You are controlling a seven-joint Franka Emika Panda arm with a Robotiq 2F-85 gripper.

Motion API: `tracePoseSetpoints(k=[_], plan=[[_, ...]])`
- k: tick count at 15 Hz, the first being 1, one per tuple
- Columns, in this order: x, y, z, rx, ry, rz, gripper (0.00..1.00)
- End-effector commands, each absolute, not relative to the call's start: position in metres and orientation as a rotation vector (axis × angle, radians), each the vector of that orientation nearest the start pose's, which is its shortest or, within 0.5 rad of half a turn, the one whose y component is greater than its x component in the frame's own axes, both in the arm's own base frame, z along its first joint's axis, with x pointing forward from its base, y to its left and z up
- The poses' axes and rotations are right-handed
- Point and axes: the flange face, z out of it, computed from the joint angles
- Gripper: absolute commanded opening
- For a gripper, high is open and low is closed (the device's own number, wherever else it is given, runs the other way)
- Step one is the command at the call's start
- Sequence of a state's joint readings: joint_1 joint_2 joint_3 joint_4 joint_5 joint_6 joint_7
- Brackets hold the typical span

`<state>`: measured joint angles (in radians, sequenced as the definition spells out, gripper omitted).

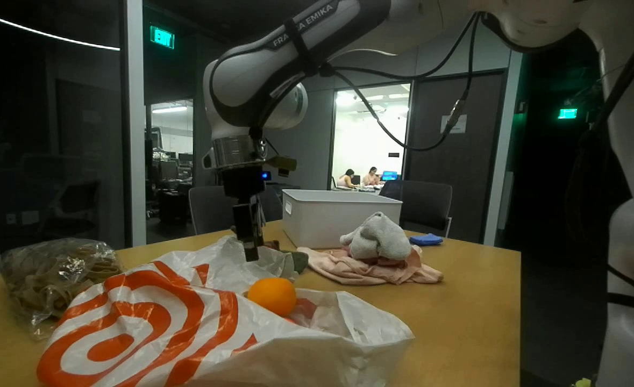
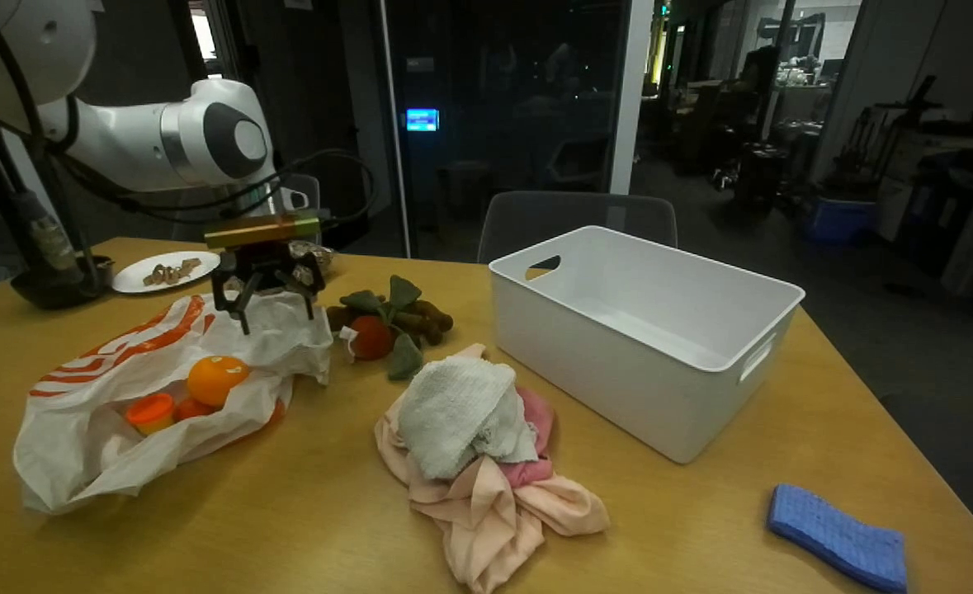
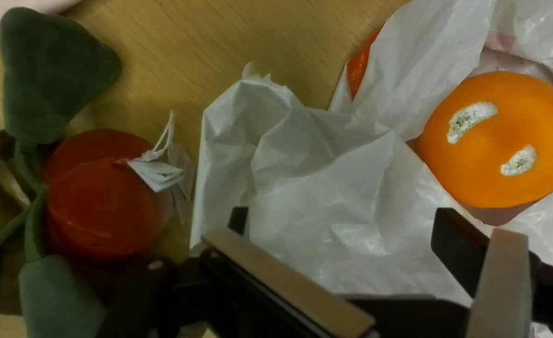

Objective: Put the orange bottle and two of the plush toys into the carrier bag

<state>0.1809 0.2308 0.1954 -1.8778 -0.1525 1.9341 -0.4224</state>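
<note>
The white carrier bag with red-orange rings (image 1: pixel 187 328) lies on its side on the table (image 2: pixel 313 495); it also shows in the wrist view (image 3: pixel 314 173). At its mouth rest a round orange thing (image 2: pixel 217 380), a small orange-lidded tub (image 2: pixel 152 414) and a reddish thing partly hidden. I cannot tell which is the orange bottle. A red plush with green leaves and a white tag (image 2: pixel 370 337) lies beside the bag, against brown plush (image 2: pixel 430 320); I cannot tell whether these are separate toys. My gripper (image 2: pixel 278 320) is open and empty above the bag (image 3: pixel 339 220).
A white bin (image 2: pixel 618 355) stands behind a pile of pink cloth (image 2: pixel 486 528) and grey cloth (image 2: pixel 457 412). A blue sponge (image 2: pixel 837 536) lies near the edge. A clear bag of brown stuff (image 1: pixel 58 279), a plate (image 2: pixel 135 280) and a black pan (image 2: pixel 49 285) also stand there.
</note>
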Motion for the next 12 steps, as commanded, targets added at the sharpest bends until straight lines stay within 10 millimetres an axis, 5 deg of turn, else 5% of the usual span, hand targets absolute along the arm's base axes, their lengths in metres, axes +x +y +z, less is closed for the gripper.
tracePoseSetpoints(k=[1,8,12], plan=[[0.572,0.192,0.377,-2.978,-1.258,0.196,1.0],[0.581,0.15,0.376,-3.11,-0.892,0.278,1.0],[0.585,0.141,0.368,-3.097,-0.753,0.339,1.0]])
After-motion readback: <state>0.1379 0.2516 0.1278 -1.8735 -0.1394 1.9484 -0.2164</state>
